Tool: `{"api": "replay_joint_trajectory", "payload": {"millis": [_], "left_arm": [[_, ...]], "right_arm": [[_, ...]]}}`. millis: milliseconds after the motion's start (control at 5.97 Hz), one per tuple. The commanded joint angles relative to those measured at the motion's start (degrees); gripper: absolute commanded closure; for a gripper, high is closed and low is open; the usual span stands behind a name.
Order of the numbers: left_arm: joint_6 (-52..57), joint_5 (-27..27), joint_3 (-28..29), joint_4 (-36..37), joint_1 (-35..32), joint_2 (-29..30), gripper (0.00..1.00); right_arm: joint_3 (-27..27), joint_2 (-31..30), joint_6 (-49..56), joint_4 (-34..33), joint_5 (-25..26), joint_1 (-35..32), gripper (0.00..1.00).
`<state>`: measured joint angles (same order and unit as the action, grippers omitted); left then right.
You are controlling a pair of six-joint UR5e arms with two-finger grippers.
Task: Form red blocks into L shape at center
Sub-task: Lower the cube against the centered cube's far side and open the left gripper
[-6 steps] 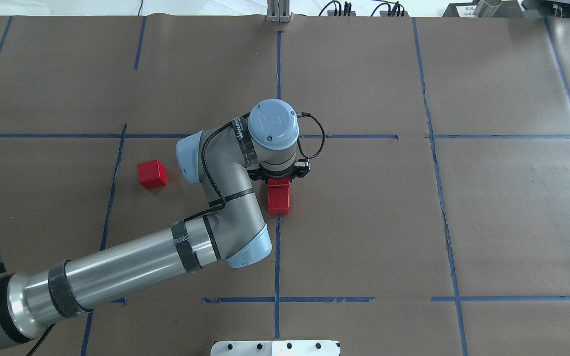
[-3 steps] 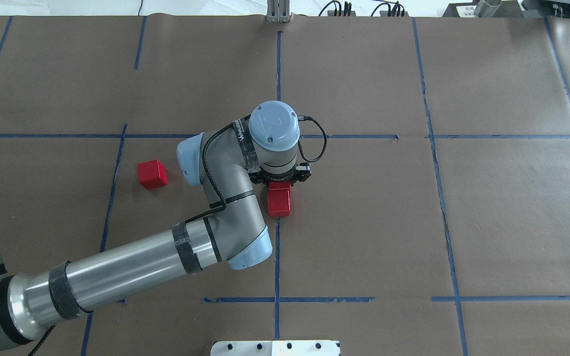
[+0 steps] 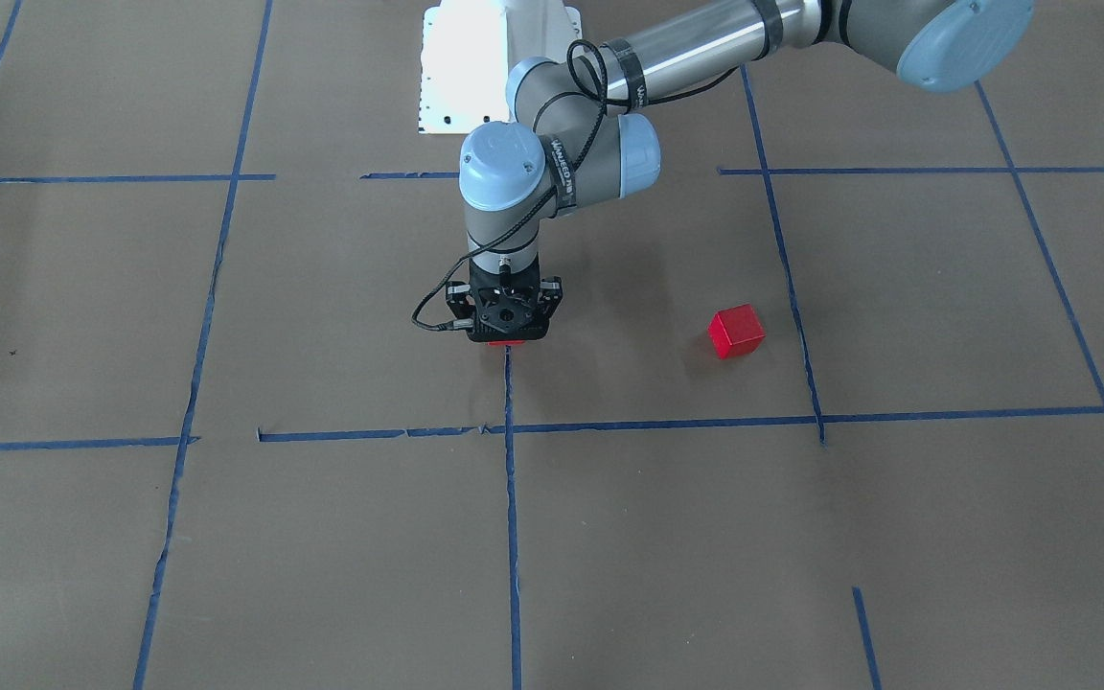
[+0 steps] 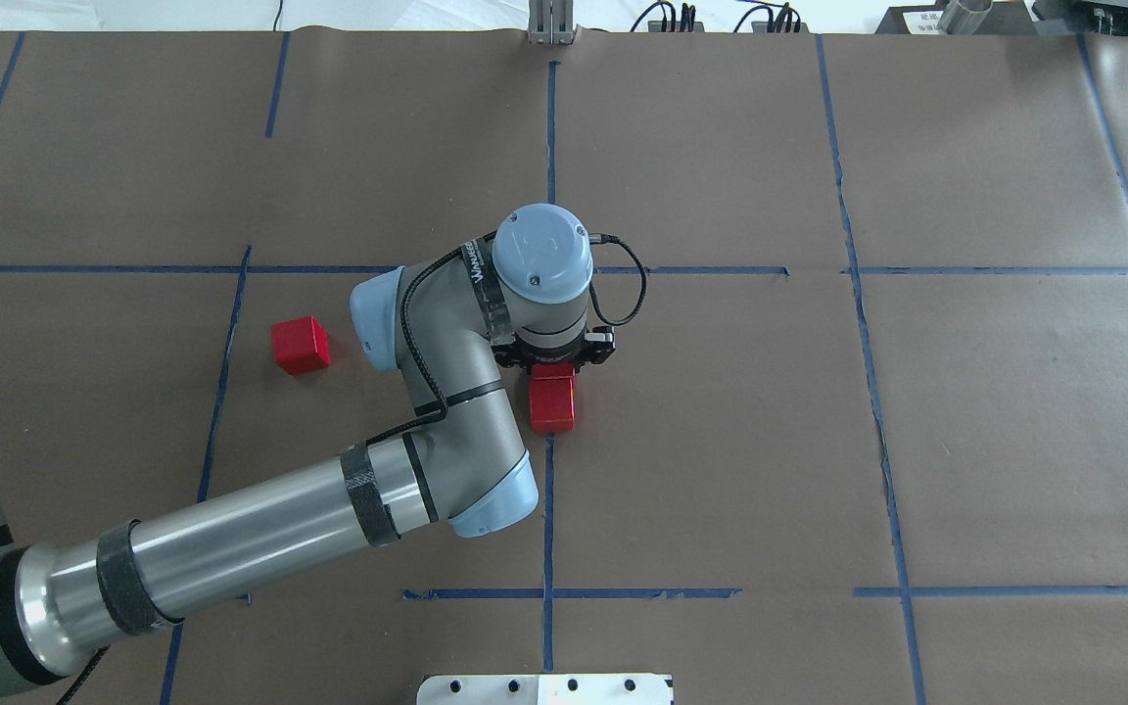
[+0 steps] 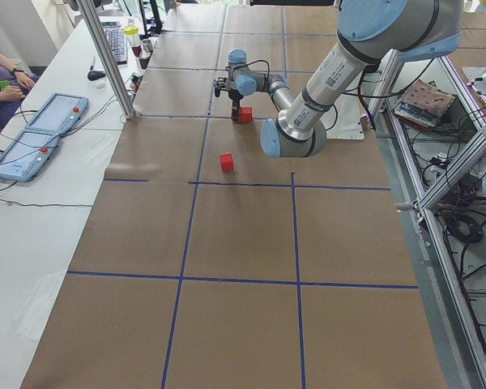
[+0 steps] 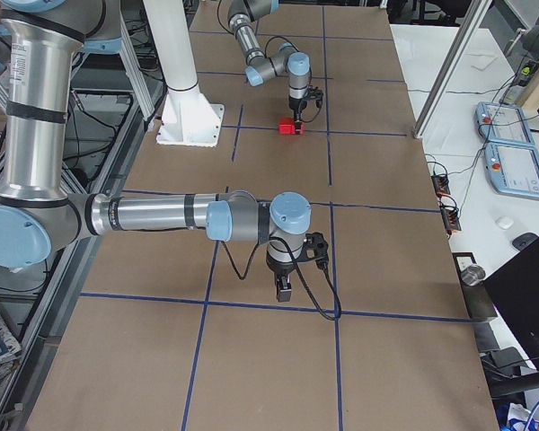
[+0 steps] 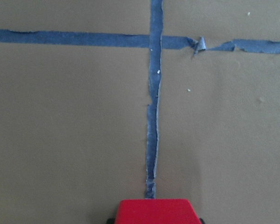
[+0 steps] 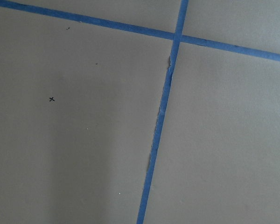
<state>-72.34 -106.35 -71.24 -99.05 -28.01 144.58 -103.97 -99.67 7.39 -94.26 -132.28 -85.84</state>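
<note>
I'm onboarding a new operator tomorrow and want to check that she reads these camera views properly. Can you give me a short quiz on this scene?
1. True or false: all three red blocks touch each other.
2. Which gripper is at the two blocks by the center tape line? A) left B) right C) neither
3. In a few words: what does the right wrist view show?

Key
1. False. The lone block lies apart, toward the robot's left.
2. A. The left gripper grips the pair's far block.
3. Only brown paper and crossed blue tape; no block.
</note>
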Motion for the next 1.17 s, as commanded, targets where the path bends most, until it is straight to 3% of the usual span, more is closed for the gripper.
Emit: {"api": "replay_joint_trajectory", "payload": {"millis": [0,335,1006], "left_arm": [[0.01,0.0,-0.04,0.0,0.14,-0.08,0.92],[0.01,0.0,-0.04,0.0,0.14,-0.17,0.71],[0.01,0.0,-0.04,0.0,0.14,-0.17,0.55]], "right_arm": [[0.0,0.0,-0.01,-0.04,0.0,-0.03,0.0],[0.0,0.0,-0.01,-0.04,0.0,-0.03,0.0],[0.0,0.09,-0.01,-0.04,0.0,-0.03,0.0]]}}
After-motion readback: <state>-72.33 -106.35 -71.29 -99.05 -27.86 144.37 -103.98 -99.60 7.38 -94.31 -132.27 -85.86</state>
